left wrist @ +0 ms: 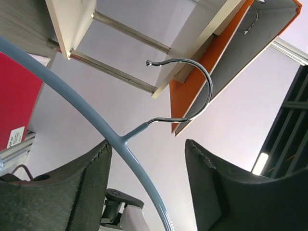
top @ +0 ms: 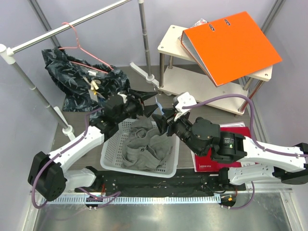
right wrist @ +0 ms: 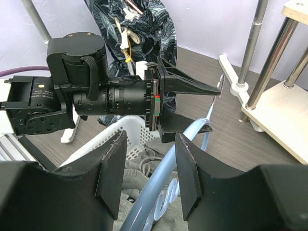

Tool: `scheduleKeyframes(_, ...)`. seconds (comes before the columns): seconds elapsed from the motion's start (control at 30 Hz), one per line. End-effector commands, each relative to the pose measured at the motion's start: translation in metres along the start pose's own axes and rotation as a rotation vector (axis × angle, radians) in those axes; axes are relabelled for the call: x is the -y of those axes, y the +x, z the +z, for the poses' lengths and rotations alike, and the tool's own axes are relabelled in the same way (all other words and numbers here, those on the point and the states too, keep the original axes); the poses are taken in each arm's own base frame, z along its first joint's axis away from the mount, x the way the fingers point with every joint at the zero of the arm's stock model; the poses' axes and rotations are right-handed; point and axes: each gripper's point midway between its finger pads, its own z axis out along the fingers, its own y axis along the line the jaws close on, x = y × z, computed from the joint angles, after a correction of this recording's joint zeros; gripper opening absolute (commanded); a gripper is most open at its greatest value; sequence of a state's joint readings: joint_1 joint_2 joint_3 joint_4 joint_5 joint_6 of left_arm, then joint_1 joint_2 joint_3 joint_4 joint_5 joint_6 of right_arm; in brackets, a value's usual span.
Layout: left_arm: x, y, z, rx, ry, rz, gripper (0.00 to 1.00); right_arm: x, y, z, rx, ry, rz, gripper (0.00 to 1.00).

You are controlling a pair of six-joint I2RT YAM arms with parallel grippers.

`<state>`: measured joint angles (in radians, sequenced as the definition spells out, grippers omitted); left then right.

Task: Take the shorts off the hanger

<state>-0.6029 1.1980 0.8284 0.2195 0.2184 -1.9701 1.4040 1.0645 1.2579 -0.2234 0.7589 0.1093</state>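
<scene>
The grey shorts (top: 144,147) lie crumpled in the white basket (top: 108,156), also seen in the right wrist view (right wrist: 144,161). The light blue hanger (right wrist: 163,185) with a metal hook (left wrist: 207,82) is bare and slants above the basket. Its tube (left wrist: 139,171) passes between the wide-open jaws of my left gripper (left wrist: 149,144), touching one finger (left wrist: 96,168). My left gripper (top: 149,101) is over the basket's far rim. My right gripper (top: 156,120) faces it, holding the tube between its fingers (right wrist: 150,139).
A clothes rack with a pink wire hanger (top: 82,45) and a dark patterned garment (top: 82,79) stands at the back left. A wooden shelf (top: 173,41) carrying an orange binder (top: 231,41) is at the back right. A red book (top: 211,161) lies under my right arm.
</scene>
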Motion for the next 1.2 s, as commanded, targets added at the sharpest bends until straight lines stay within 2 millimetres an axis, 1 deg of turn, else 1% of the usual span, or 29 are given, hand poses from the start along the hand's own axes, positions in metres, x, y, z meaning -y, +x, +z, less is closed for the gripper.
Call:
scheduleKeyframes(0.0,0.021,0.029,-0.002,-0.107,0.063,-0.005,0.55,0.001,-0.005,0.000,0.024,0.008,0.032,0.01)
scheduleKeyframes(0.17,0.022,0.038,-0.001,-0.126,0.068,0.003,0.48,0.001,0.000,0.001,0.015,0.010,0.025,0.01)
scheduleKeyframes(0.2,0.022,0.037,0.001,-0.121,0.072,0.000,0.44,0.001,0.000,0.001,0.015,0.008,0.027,0.01)
scheduleKeyframes(0.23,0.027,0.039,0.002,-0.125,0.087,0.002,0.40,0.000,0.002,0.001,0.010,0.009,0.029,0.01)
scheduleKeyframes(0.27,0.029,0.040,0.002,-0.131,0.098,0.009,0.33,0.001,0.005,0.001,0.002,0.008,0.023,0.01)
scheduleKeyframes(0.3,0.031,0.041,0.005,-0.135,0.107,0.016,0.24,0.002,0.007,0.000,-0.003,0.012,0.026,0.01)
scheduleKeyframes(0.33,0.035,0.043,0.006,-0.146,0.123,0.025,0.20,0.004,0.007,-0.001,-0.005,0.022,0.036,0.01)
scheduleKeyframes(0.37,0.037,0.045,0.006,-0.154,0.127,0.031,0.17,0.008,0.013,-0.003,-0.022,0.032,0.030,0.01)
scheduleKeyframes(0.4,0.043,0.048,0.006,-0.163,0.143,0.040,0.08,0.010,0.015,-0.004,-0.031,0.040,0.036,0.05)
scheduleKeyframes(0.43,0.044,0.048,0.009,-0.166,0.144,0.048,0.04,0.012,0.014,-0.007,-0.035,0.048,0.054,0.11)
scheduleKeyframes(0.47,0.048,0.051,0.008,-0.171,0.154,0.067,0.01,0.016,0.016,-0.011,-0.050,0.049,0.054,0.23)
scheduleKeyframes(0.5,0.056,0.056,0.008,-0.182,0.170,0.081,0.01,0.017,0.015,-0.013,-0.056,0.052,0.061,0.29)
scheduleKeyframes(0.53,0.060,0.058,0.008,-0.187,0.178,0.088,0.01,0.016,0.006,-0.017,-0.054,0.037,0.082,0.36)
scheduleKeyframes(0.57,0.063,0.061,0.007,-0.189,0.184,0.107,0.00,0.016,0.009,-0.021,-0.082,0.030,0.093,0.39)
scheduleKeyframes(0.6,0.071,0.066,0.005,-0.198,0.198,0.119,0.01,0.017,0.005,-0.024,-0.086,0.022,0.107,0.41)
scheduleKeyframes(0.63,0.072,0.068,0.004,-0.200,0.193,0.123,0.01,0.017,0.001,-0.027,-0.088,0.014,0.123,0.44)
scheduleKeyframes(0.67,0.075,0.071,0.001,-0.198,0.202,0.129,0.00,0.018,-0.005,-0.032,-0.094,0.007,0.134,0.50)
scheduleKeyframes(0.73,0.075,0.073,-0.003,-0.188,0.197,0.135,0.00,0.020,-0.015,-0.038,-0.086,0.000,0.173,0.59)
scheduleKeyframes(0.77,0.082,0.076,-0.010,-0.170,0.223,0.141,0.01,0.021,-0.013,-0.041,-0.102,-0.002,0.166,0.60)
scheduleKeyframes(0.8,0.080,0.073,-0.011,-0.146,0.207,0.165,0.00,0.021,-0.014,-0.042,-0.104,-0.007,0.175,0.61)
scheduleKeyframes(0.83,0.083,0.073,-0.015,-0.125,0.210,0.181,0.00,0.023,-0.011,-0.044,-0.111,-0.010,0.170,0.68)
scheduleKeyframes(0.87,0.088,0.074,-0.022,-0.108,0.216,0.197,0.00,0.022,-0.007,-0.045,-0.116,-0.018,0.166,0.71)
scheduleKeyframes(0.93,0.091,0.066,-0.026,-0.039,0.196,0.243,0.00,0.020,0.005,-0.046,-0.139,-0.040,0.142,0.78)
scheduleKeyframes(0.97,0.093,0.065,-0.028,-0.024,0.193,0.261,0.00,0.019,0.008,-0.046,-0.144,-0.047,0.142,0.79)
scheduleKeyframes(1.0,0.103,0.066,-0.035,0.000,0.216,0.273,0.00,0.013,0.011,-0.045,-0.155,-0.067,0.142,0.79)
scheduleKeyframes(1.03,0.097,0.062,-0.035,0.018,0.188,0.285,0.00,0.009,0.013,-0.045,-0.164,-0.083,0.143,0.80)
scheduleKeyframes(1.1,0.100,0.061,-0.044,0.049,0.185,0.300,0.00,-0.002,0.017,-0.041,-0.183,-0.112,0.152,0.81)
scheduleKeyframes(1.13,0.097,0.051,-0.045,0.110,0.163,0.323,0.00,-0.011,0.020,-0.039,-0.193,-0.147,0.164,0.81)
scheduleKeyframes(1.17,0.095,0.048,-0.046,0.127,0.147,0.328,0.00,-0.017,0.026,-0.035,-0.210,-0.158,0.157,0.81)
